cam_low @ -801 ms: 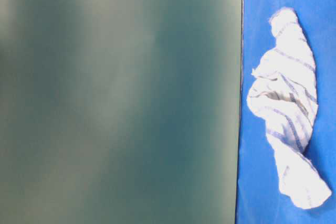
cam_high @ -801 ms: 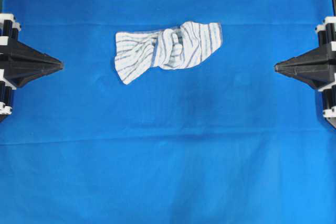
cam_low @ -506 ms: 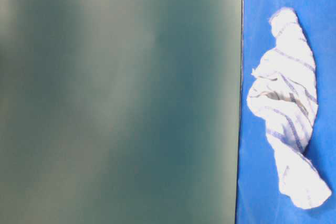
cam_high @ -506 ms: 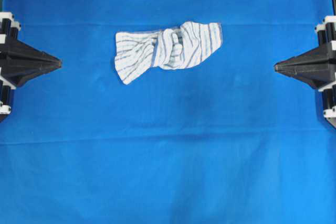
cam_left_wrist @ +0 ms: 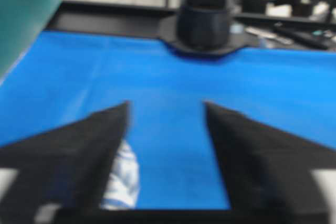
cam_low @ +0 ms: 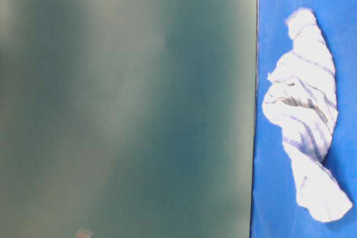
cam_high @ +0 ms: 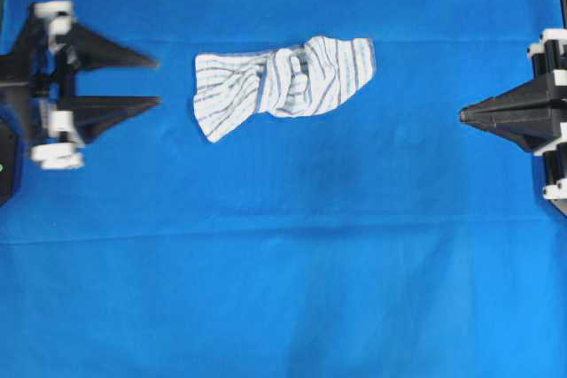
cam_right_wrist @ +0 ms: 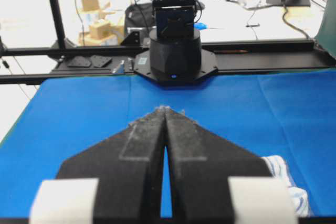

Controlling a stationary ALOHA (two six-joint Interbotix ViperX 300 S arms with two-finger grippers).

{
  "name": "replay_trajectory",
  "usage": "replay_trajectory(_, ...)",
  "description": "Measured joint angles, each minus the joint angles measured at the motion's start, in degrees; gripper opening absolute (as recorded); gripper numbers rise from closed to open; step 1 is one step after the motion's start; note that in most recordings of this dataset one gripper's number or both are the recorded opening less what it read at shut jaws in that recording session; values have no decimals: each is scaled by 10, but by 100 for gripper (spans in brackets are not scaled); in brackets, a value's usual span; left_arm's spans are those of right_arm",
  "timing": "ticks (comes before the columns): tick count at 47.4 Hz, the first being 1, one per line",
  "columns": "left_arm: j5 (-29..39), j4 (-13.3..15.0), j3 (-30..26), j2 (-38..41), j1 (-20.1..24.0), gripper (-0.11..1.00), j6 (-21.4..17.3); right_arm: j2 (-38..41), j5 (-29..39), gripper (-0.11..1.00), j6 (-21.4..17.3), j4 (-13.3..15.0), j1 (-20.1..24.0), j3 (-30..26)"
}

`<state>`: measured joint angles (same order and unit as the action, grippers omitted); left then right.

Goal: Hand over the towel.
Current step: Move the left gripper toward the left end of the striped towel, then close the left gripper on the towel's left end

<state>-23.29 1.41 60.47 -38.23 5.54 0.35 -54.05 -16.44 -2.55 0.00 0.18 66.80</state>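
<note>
Nothing is done yet: the towel lies untouched at upper centre of the blue sheet. The left gripper, jaws spread, sits just left of it; the right gripper, pressed together, waits far right.

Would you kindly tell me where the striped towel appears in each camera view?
Overhead: towel, upper centre.
Table-level: towel at right edge.
Left wrist: towel at bottom, beside a finger.
Right wrist: towel, bottom right corner.
Shared landmark: the blue sheet.

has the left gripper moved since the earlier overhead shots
Yes. In the overhead view the left gripper has advanced rightward toward the towel, which has not shifted, and its jaws have opened. It stops short of the cloth.
</note>
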Motion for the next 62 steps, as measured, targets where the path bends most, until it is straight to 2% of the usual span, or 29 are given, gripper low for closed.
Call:
replay_trajectory(4,7,1,-18,51,9,85,0,1,0,0,0,0,0,0)
replay_trajectory(8,25,1,-40,98,16,93,0,4,0,0,0,0,0,0)
replay_trajectory(19,97,1,-105,252,52,93,1,10,0,0,0,0,0,0)
replay_trajectory(33,103,1,-179,432,64,94,1,18,4,0,0,0,0,1)
replay_trajectory(43,100,1,-214,513,78,94,1,20,6,0,0,0,0,1)
replay_trajectory(50,102,1,-217,519,82,93,0,20,12,0,0,0,0,0)
replay_trajectory(53,107,0,-217,519,82,89,1,21,13,0,0,1,0,1)
replay_trajectory(55,114,1,-218,518,83,82,0,20,14,0,0,0,0,0)
replay_trajectory(62,139,1,-219,517,85,40,-1,21,15,0,0,0,0,1)
